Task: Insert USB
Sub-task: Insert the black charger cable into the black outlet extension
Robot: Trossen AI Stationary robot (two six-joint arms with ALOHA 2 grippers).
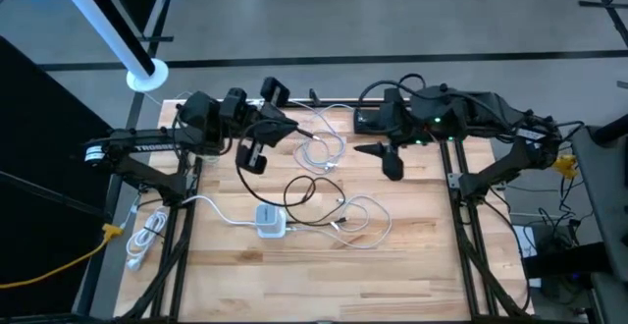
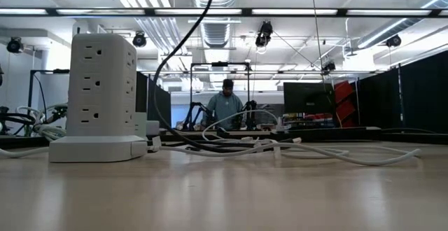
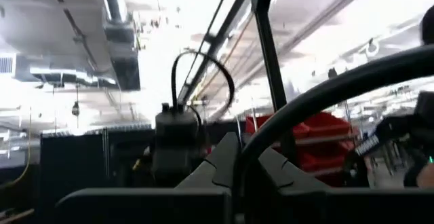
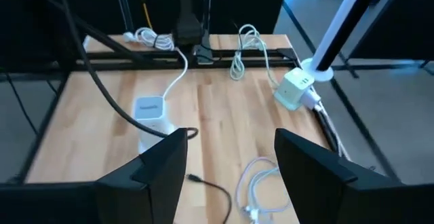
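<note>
Wood-plank table [image 1: 412, 265], light butcher-block grain, smooth matte top. White boxy power tower [image 1: 271, 222] sits near table centre; in the low view it reads as a tall squared plastic block [image 2: 101, 91] with rows of outlets on a wider flat base. Thin black cable [image 1: 312, 198] loops just beside the tower, its small USB plug end [image 4: 194, 179] lying loose on the wood. White cables [image 1: 365, 221] coil near the tower; another white bundle [image 1: 321, 149] lies farther back. Small white cube adapter [image 4: 294, 88] sits at the table edge.

Right gripper [image 1: 391, 157] hangs raised over the table's back right part, dark flat angular fingers [image 4: 308, 166] partly open, holding nothing. Left gripper [image 1: 253, 155] is lifted over the back left, tilted up toward the ceiling, closed on the black cable.
</note>
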